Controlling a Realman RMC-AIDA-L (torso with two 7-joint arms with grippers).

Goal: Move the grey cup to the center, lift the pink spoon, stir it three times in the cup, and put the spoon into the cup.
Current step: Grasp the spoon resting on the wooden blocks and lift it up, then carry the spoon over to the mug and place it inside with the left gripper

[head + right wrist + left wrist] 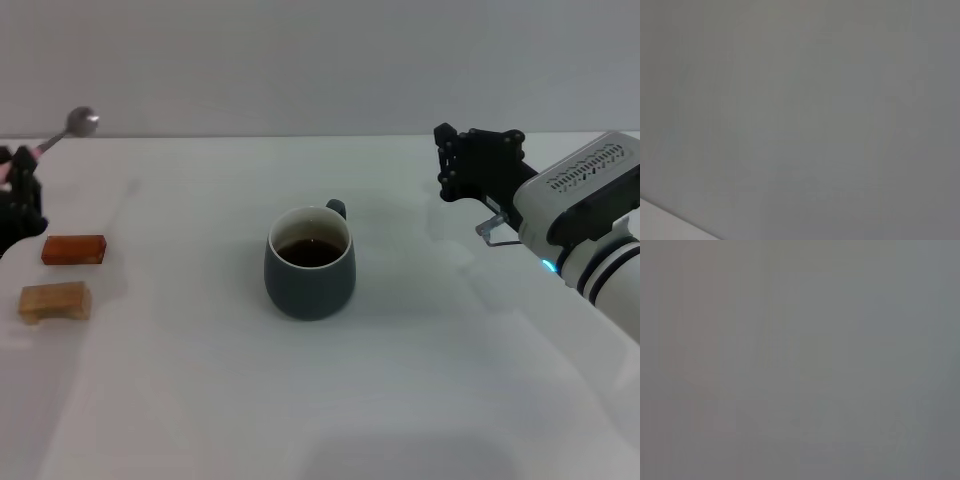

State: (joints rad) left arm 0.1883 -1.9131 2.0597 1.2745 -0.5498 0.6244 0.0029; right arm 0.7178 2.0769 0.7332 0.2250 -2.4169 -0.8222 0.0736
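Observation:
The grey cup (310,268) stands upright in the middle of the white table (450,380), with dark liquid inside and its small handle turned to the far side. At the far left edge my left gripper (20,180) is shut on the pink spoon (62,133). It holds the spoon in the air, the pink handle slanting up to the right and the metal bowl topmost. The spoon is well left of the cup and apart from it. My right gripper (470,165) hovers shut and empty to the right of the cup, beyond it. The left wrist view shows only blank grey; the right one also shows the edge of a pale surface at the lower left.
Two wooden blocks lie at the left, below the left gripper: a reddish-brown block (73,249) and a paler block (55,301) nearer to me. The table's far edge runs behind the cup.

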